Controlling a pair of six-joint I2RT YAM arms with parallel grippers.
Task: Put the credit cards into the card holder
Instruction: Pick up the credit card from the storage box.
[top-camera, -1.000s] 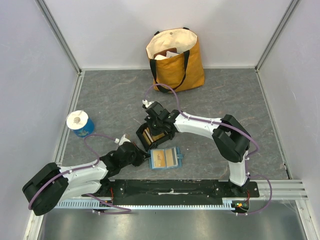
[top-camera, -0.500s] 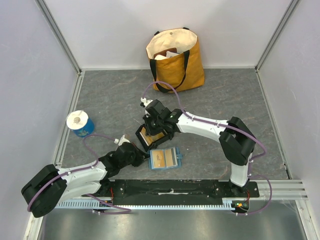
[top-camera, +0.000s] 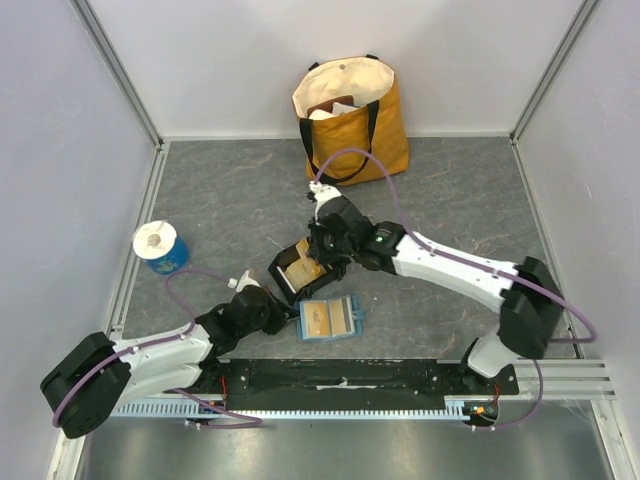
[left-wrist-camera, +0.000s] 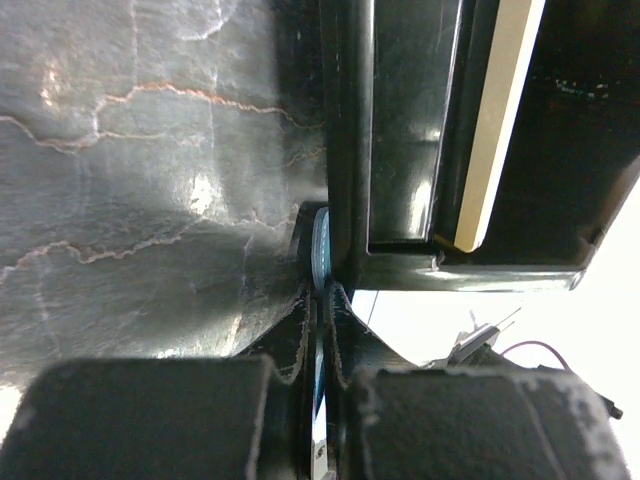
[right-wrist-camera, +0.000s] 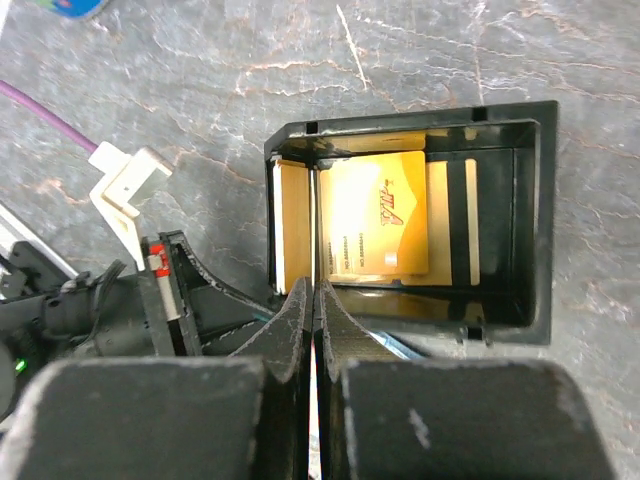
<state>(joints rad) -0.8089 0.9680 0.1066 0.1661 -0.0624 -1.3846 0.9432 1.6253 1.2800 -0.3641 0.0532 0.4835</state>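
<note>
The teal-blue card holder (top-camera: 328, 318) lies open on the table with a tan card in it. My left gripper (top-camera: 283, 312) is shut on its left edge, which shows as a thin blue strip (left-wrist-camera: 322, 250) between the jaws. My right gripper (top-camera: 322, 258) sits at the black tray (top-camera: 292, 272) and is shut on a thin credit card seen edge-on (right-wrist-camera: 316, 230). A gold credit card (right-wrist-camera: 380, 215) lies flat in the tray (right-wrist-camera: 540, 220). Another tan card (right-wrist-camera: 292, 225) stands against the tray's left wall and also shows in the left wrist view (left-wrist-camera: 495, 130).
A yellow and cream tote bag (top-camera: 350, 115) stands at the back. A blue roll (top-camera: 160, 247) stands at the left near the rail. White walls enclose the grey table on three sides.
My right arm has swung its elbow out to the right and its gripper has shifted right and back. The black tray has turned a little. My left arm has stayed put.
</note>
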